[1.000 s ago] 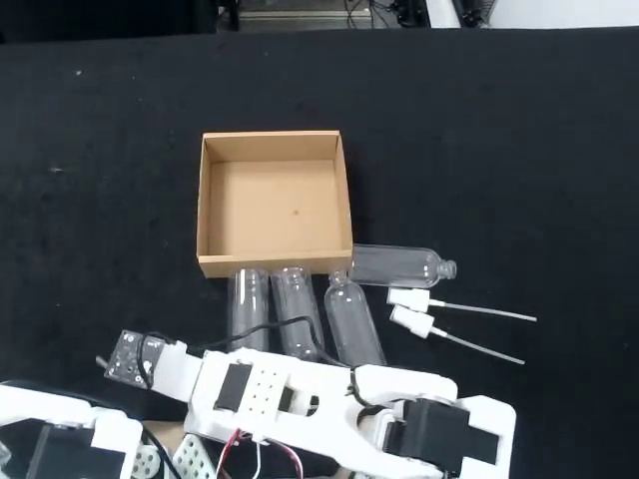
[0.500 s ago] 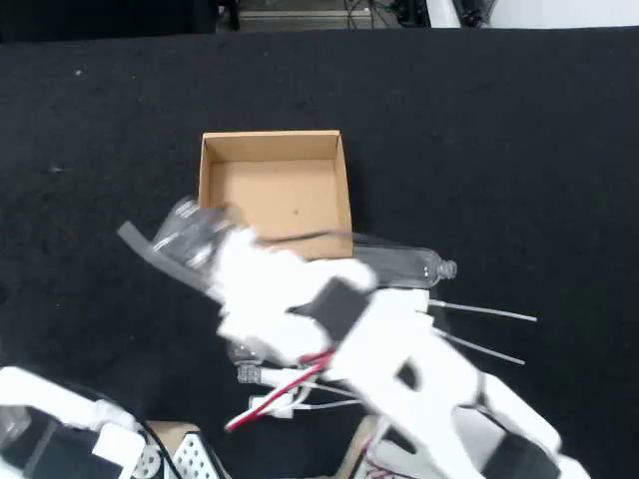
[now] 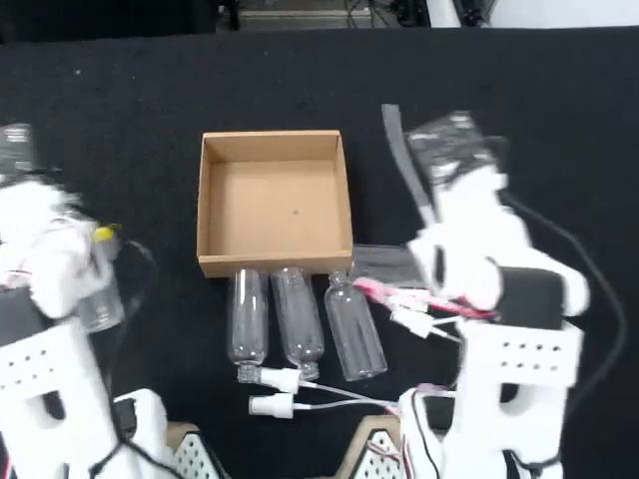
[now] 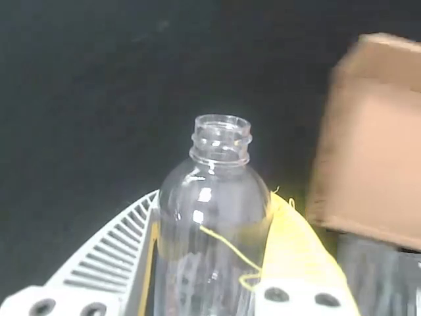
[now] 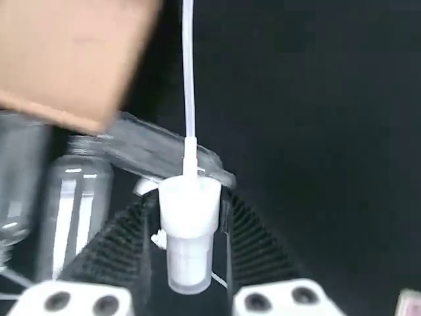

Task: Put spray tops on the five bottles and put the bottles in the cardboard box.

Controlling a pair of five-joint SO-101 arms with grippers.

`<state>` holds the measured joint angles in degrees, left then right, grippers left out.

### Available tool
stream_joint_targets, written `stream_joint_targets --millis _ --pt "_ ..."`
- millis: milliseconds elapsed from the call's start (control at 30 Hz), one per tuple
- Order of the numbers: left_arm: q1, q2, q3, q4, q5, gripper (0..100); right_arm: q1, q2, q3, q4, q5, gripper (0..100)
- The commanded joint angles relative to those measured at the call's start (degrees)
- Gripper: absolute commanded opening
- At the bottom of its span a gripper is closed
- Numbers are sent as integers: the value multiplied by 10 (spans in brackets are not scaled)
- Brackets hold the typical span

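Both arms have swung out from the counter's near edge. The left jaws now clamp an uncapped bottle left of the cardboard box. The right jaws pinch a spray top off its right side. Capping looks imminent.

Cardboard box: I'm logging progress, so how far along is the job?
Nothing finished: the cardboard box holds no bottles. In hand: the left pincer grips an uncapped bottle, the right pincer a spray top. Left: cap every bottle, including four lying bottles, then box them.
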<state>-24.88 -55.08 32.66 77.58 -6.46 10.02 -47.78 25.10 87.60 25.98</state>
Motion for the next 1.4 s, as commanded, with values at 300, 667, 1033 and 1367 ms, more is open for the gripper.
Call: stream_joint_targets --millis 300,667,1033,1367 --pt "211 -123 247 -280 112 30 309 -12 149 -164 89 11" --pt "231 -229 479 -589 117 30 324 -12 325 -375 59 11" --pt "116 -374 615 -603 117 30 283 -9 342 -402 -27 11" --pt "105 -496 647 -516 117 30 294 237 212 -396 -122 11"
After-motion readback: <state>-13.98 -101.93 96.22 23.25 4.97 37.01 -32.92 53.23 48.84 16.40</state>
